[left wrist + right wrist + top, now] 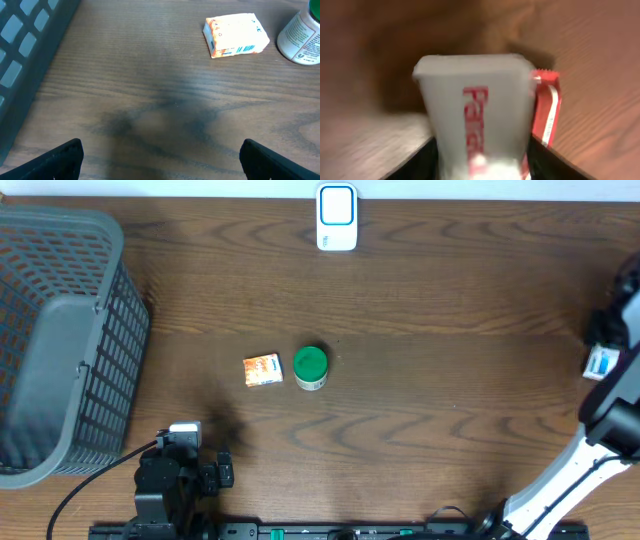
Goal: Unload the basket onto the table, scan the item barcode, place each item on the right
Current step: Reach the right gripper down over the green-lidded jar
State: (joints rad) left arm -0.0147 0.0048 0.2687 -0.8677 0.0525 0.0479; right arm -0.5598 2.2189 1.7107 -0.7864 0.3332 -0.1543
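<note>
Two robot arms are pictured at a dark wooden table (450,290) during a barcode-scanning task. The left arm's fingers (60,162) are spread wide above bare wood near the front edge, with nothing between them. A white carton (475,110) with red lettering is seen standing between the right arm's fingers (420,167), close to the lens and heavily blurred. Whether those fingers are clamped on it or merely flank it cannot be told. In the overhead view, the right arm is placed at the table's right edge, and the carton is found there at its tip. It is well apart from the white-and-blue scanner (337,218), which stands at the middle of the far edge. A small orange-and-white box (263,370) is laid near the table's centre. Just to its right a green-lidded jar (310,367) is stood upright. A grey mesh basket (60,340) is set along the left side.
</note>
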